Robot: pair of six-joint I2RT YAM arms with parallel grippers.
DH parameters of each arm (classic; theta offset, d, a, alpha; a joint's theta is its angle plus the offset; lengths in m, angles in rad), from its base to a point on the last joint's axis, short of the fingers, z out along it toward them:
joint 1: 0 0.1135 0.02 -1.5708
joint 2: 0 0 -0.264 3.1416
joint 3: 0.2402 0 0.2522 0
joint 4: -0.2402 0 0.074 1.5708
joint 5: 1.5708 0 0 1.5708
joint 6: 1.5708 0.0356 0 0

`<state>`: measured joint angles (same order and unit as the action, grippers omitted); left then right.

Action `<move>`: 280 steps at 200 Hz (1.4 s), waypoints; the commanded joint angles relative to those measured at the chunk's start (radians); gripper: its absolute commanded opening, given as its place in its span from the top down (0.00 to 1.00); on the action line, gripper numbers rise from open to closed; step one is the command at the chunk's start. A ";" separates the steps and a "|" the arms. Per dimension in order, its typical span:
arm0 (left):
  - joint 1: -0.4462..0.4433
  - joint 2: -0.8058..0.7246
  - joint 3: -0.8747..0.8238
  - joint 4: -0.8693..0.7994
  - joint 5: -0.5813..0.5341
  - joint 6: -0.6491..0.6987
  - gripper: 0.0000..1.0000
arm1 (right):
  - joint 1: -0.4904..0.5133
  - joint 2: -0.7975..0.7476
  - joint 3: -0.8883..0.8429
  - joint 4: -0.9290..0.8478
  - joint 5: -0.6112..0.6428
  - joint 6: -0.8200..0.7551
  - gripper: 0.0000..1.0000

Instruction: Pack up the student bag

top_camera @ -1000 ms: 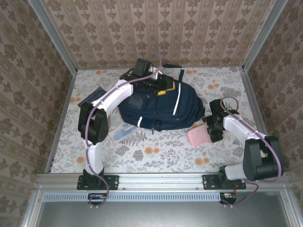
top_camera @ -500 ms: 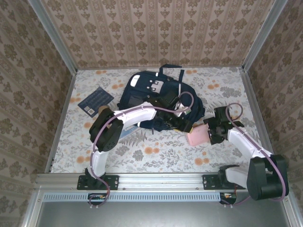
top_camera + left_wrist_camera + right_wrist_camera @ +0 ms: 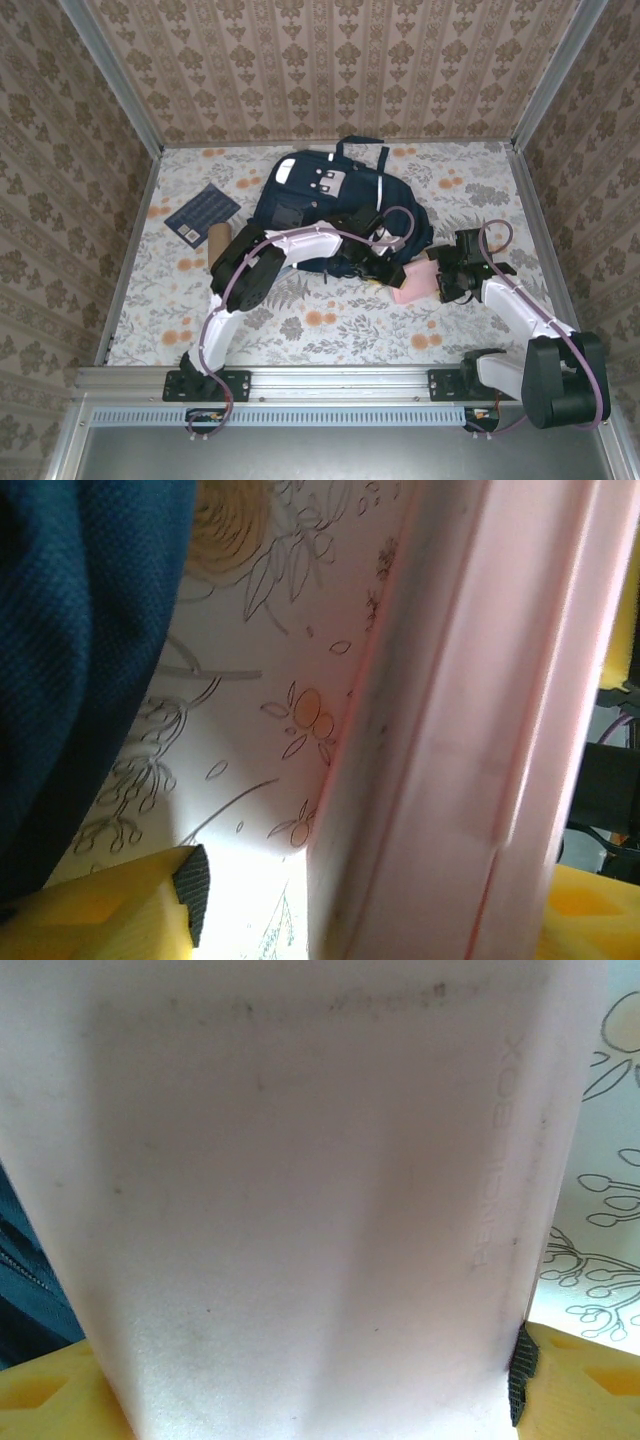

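The student bag (image 3: 330,205) lies mid-table (image 3: 330,325), toward the back wall. Left of it, apart, lies a notebook (image 3: 203,212), with a cardboard roll (image 3: 217,238) just beside the notebook's near corner. Just off the bag's near right corner is a pencil box (image 3: 418,283) (resting or lifted, I cannot tell), between the left gripper (image 3: 388,275) and the right gripper (image 3: 447,283). The left arm (image 3: 300,240) crosses the bag's near edge.

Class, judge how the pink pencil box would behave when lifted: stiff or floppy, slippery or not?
Probably stiff: the pink pencil box keeps straight edges and flat faces. Possibly slippery: its surface looks smooth, like moulded plastic. Unlikely to roll.
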<state>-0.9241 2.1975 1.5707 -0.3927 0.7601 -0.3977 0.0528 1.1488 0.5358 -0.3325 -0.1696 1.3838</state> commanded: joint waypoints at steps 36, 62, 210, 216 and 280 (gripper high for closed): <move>-0.009 -0.002 0.009 0.166 0.111 0.024 0.76 | -0.004 -0.004 -0.036 -0.089 -0.035 -0.011 0.17; 0.011 -0.058 -0.027 0.178 0.120 0.025 0.83 | -0.004 -0.065 0.018 -0.166 -0.009 -0.048 0.11; 0.212 -0.578 -0.508 0.646 0.323 -0.463 0.86 | -0.032 -0.205 0.041 0.547 -0.467 -0.289 0.00; 0.212 -0.587 -0.512 0.646 0.328 -0.465 0.86 | -0.032 -0.200 0.040 0.574 -0.475 -0.286 0.00; 0.211 -0.606 -0.549 0.772 0.353 -0.584 0.87 | -0.031 -0.170 -0.035 0.902 -0.500 -0.130 0.22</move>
<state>-0.7128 1.6211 1.0294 0.2348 1.0645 -0.9016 0.0257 0.9794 0.5388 0.3679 -0.6292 1.1622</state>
